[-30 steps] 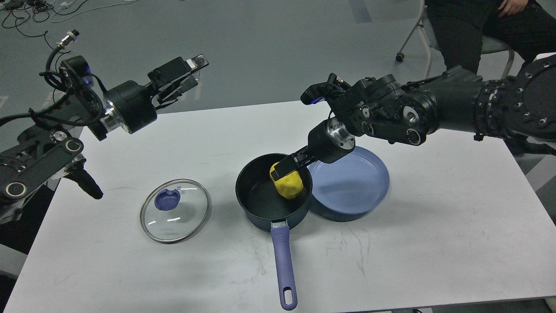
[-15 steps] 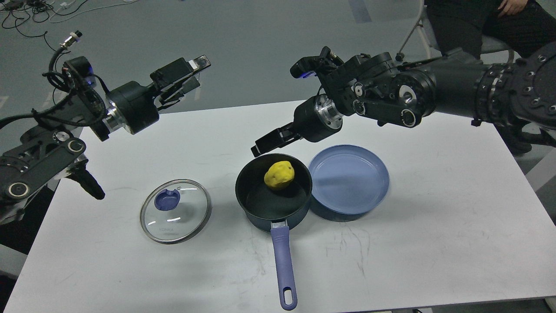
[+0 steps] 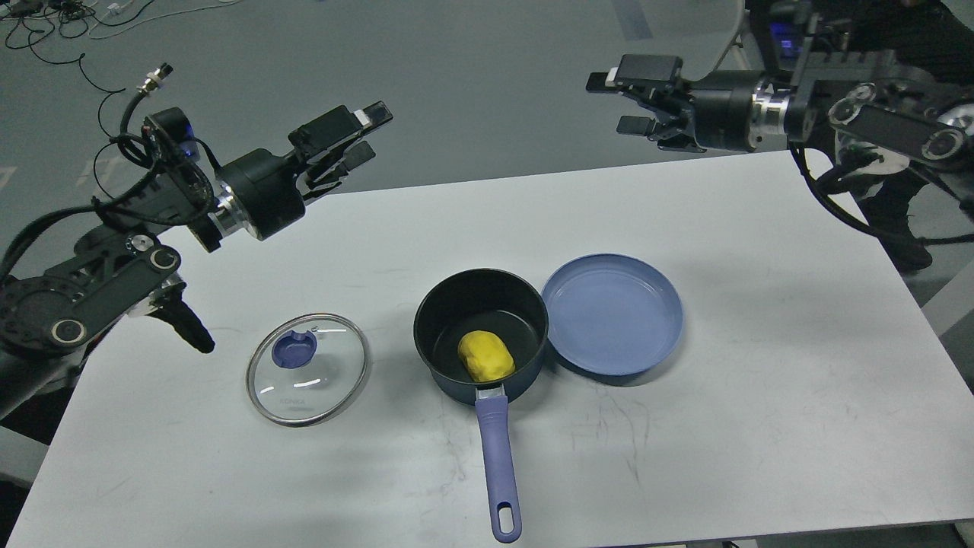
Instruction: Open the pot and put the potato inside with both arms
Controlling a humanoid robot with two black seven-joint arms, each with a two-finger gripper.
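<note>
A dark blue pot (image 3: 449,304) with a long purple handle stands open at the middle of the white table (image 3: 761,426). A yellow potato (image 3: 485,357) lies on its bottom, near the handle side. The glass lid (image 3: 307,368) with a blue knob lies flat on the table left of the pot. My left gripper (image 3: 364,135) is open and empty, held high above the table's far left edge. My right gripper (image 3: 628,100) is open and empty, held high beyond the table's far right edge.
A shallow blue plate (image 3: 611,313) sits on the table, touching the pot's right side. A chair and a seated person are at the far right behind the table. Cables lie on the floor at the top left.
My right gripper let go of the potato, rose out of the pot and pulled back up and to the right. The potato dropped to the pot's bottom. My left arm shifted slightly right.
</note>
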